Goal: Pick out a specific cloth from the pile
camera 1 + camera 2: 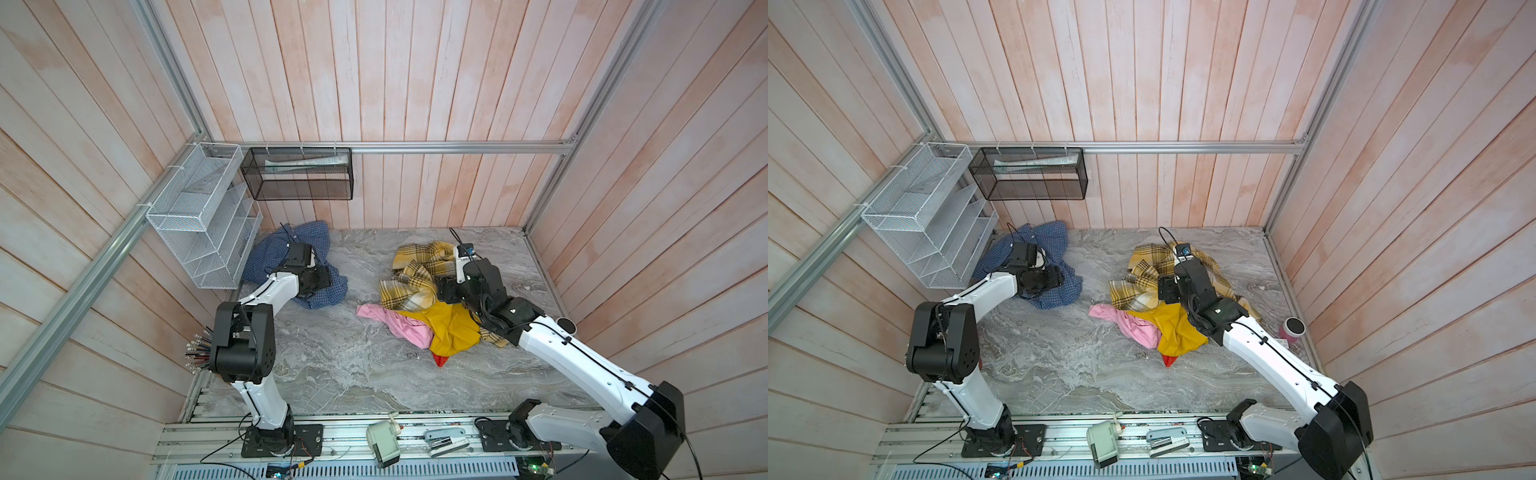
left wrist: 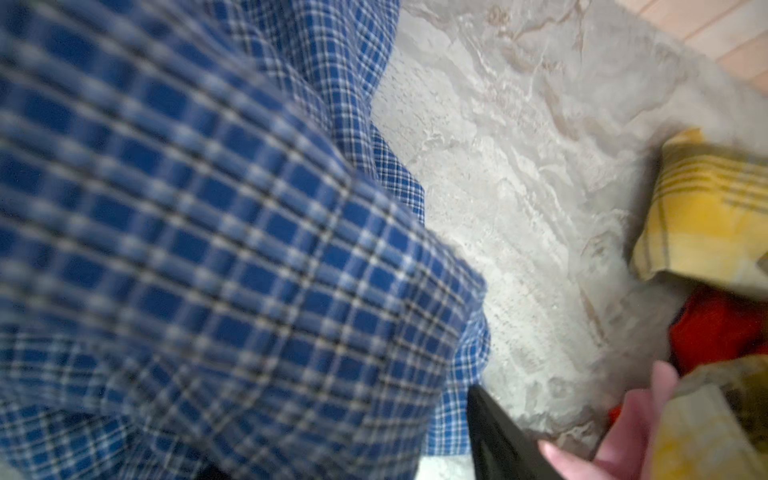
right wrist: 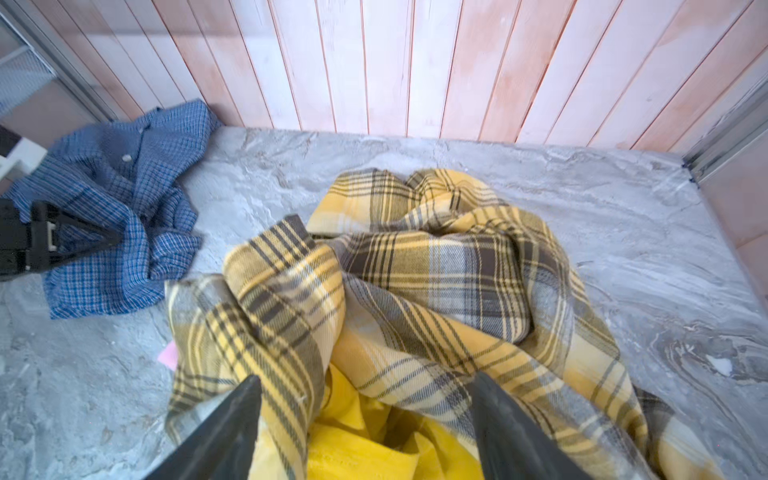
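Although the blue checked shirt [image 1: 266, 259] lies apart from the pile [image 1: 453, 328], left gripper [image 1: 324, 280] hangs over it, grip state indeterminable; right gripper [image 3: 365, 376] spread wide above yellow plaid cloth [image 3: 415, 270].

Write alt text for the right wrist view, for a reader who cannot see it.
The right gripper holds its dark fingers apart above a rumpled yellow plaid cloth lying over a plain mustard-yellow garment. Apart from them, a blue checked shirt lies crumpled on the grey marble table by the plank wall.
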Robot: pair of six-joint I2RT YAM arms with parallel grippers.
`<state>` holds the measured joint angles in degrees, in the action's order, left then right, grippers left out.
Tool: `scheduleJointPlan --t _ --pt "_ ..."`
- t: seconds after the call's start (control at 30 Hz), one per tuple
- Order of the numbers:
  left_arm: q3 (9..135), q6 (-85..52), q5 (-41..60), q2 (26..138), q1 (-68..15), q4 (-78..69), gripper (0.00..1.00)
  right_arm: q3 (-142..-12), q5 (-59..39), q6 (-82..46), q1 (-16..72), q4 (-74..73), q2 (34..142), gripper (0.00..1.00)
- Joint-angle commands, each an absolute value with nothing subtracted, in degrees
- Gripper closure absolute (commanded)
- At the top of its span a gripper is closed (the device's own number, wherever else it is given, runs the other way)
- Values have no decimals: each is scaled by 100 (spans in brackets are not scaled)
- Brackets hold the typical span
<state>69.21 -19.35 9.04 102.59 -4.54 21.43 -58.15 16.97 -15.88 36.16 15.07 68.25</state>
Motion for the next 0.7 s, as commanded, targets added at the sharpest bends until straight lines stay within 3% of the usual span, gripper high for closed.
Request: scheduleJointPlan --t 0.0,0.17,0.33,0.47,0.67 --pt "7064 -1940 918 10615 -481 2336 27 -6092 1851 -1442 3579 1786 6907 20" --pt "7414 -1965 180 11233 -545 2737 27 -6027 2088 -1367 3530 1747 6788 20" --pt "7296 -1831 158 11315 -545 2852 29 -5606 1962 -1247 3164 1454 6387 19" --pt "6920 -1857 209 10949 -545 2648 35 -5168 1480 -1088 2631 1058 5968 18" --pt "6684 -1852 164 10760 -553 2581 36 -4431 781 -733 1671 384 5473 15"
